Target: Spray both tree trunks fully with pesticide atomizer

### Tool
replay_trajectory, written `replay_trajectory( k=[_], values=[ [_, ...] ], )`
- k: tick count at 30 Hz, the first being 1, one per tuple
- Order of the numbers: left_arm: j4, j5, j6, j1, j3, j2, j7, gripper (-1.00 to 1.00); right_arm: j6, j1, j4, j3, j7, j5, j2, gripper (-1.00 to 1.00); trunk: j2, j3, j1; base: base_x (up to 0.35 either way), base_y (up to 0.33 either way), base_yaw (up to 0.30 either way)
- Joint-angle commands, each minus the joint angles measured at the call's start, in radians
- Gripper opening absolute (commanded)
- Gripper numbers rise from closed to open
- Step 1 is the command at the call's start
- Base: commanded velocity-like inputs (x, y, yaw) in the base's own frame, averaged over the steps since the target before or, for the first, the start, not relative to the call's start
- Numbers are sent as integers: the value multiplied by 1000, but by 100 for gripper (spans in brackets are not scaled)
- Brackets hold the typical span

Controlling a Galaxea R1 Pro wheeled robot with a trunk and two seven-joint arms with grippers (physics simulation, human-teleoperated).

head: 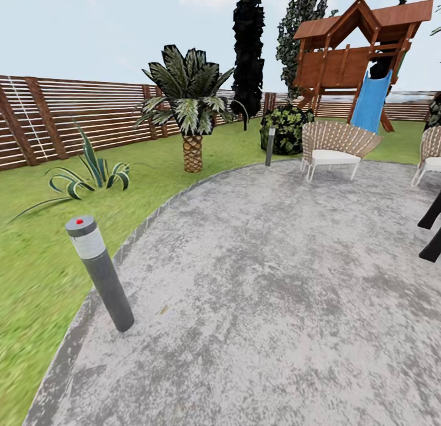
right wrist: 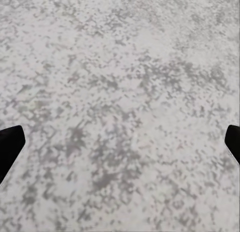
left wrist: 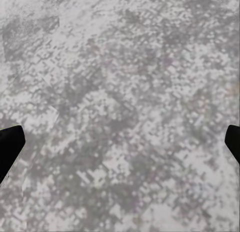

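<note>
A garden lamp post stands on the floor at the left rim of the grey paved patch. It is a slim dark-grey cylinder with a pale band, a flat grey cap and a red dot. Two tall dark trees (head: pixel 248 46) (head: pixel 301 28) rise far behind; I cannot make out their trunks from here. My left gripper (left wrist: pixel 120 147) is open over bare paving, its black fingertips (left wrist: pixel 9 147) wide apart. So is my right gripper (right wrist: pixel 120 147), with nothing between its fingers. Black parts of my right arm (head: pixel 432 210) poke in at the head view's right edge.
Grass borders the paving (head: pixel 263 279) on the left, backed by a slatted wooden fence (head: pixel 73 114). A small palm (head: pixel 191 114), a striped spiky plant (head: pixel 92 169), a dark shrub (head: pixel 286 129), a second grey post (head: pixel 270 145), wicker chairs (head: pixel 334 147) and a playhouse with a blue slide (head: pixel 370 101) stand beyond.
</note>
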Motion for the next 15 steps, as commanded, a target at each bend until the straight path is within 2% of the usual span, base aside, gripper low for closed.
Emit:
replay_trajectory(
  k=[1,15],
  values=[
    [0,0,0,0,0,0,0,100,0,0,0,0,0,0,0,100,0,0,0,336,8,-1],
    [0,0,0,0,0,1,0,100,-1,0,-9,-2,-1,0,0,100,0,0,0,338,1,0]
  ],
)
